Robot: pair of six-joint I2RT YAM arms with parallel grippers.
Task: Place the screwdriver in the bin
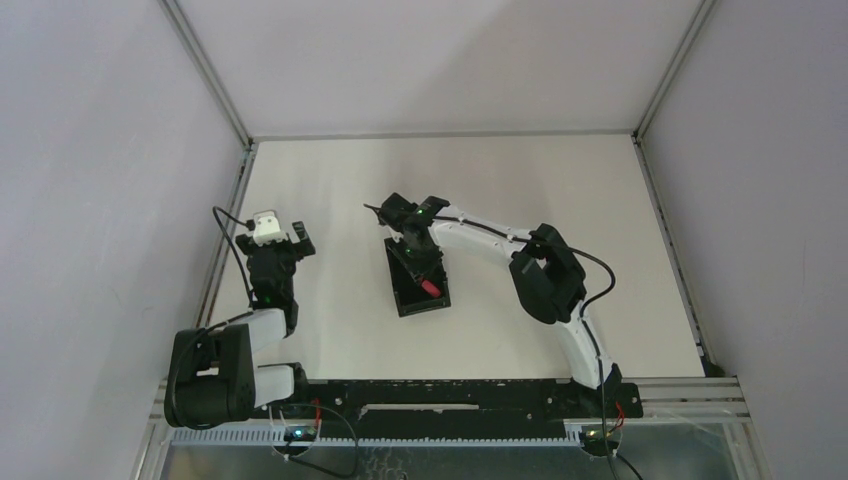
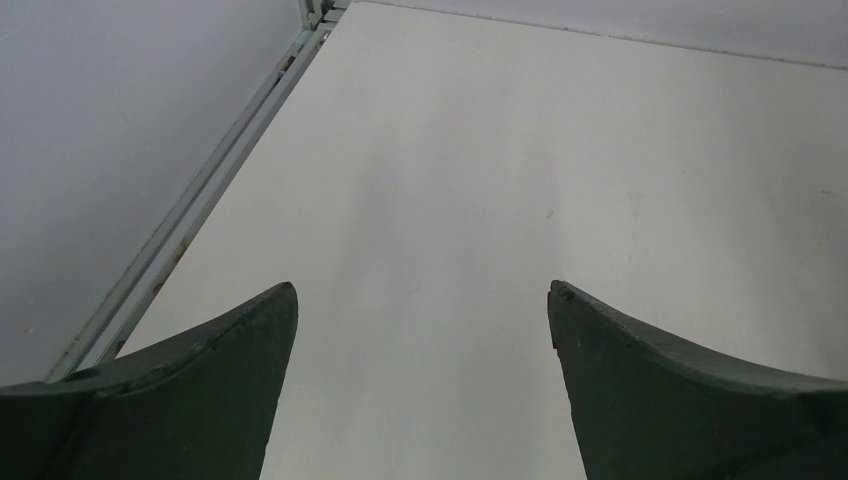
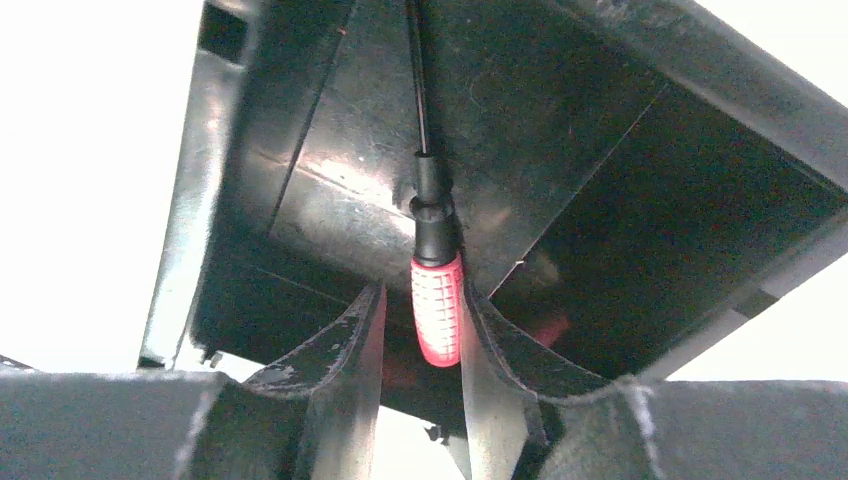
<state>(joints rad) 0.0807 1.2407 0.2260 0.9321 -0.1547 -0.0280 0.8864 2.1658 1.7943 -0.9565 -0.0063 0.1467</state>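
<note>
Here, the right tool (image 3: 422,292) straddles the screwdriver (image 3: 437,320), which lies loose; retreating leaves it in the bin (image 3: 600,130) below.

open table (image 2: 500,150) ahead of left gripper (image 2: 422,290), bin (image 3: 200,200) walls close around right gripper (image 3: 422,295)

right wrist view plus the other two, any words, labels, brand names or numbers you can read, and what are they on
None: no text can be read in any of the three views.
screwdriver: the red handle shows only a moulded grid, no lettering.
bin: bare black plastic, no label visible.
left arm and right arm: in the top view, any markings on them are too small to read.
</note>
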